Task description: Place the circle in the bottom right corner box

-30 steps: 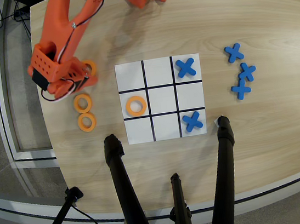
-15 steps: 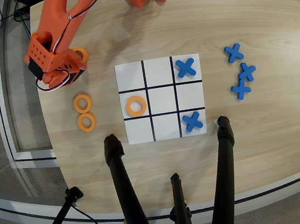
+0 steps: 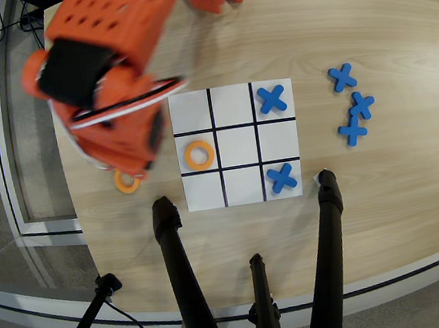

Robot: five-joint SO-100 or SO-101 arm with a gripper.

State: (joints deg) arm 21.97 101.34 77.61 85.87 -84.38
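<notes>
End effector point(image 3: 134, 173) over circle point(image 3: 127, 182)

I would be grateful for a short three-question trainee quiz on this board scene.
1. True or false: the ring on the board sits in the centre cell.
2. How many blue X pieces lie off the board?
3. Which is partly hidden under the arm? A) a second ring B) a blue X C) a black marker

Key: 1. False, it sits in the left middle cell. 2. Three, right of the board. 3. A.
</notes>
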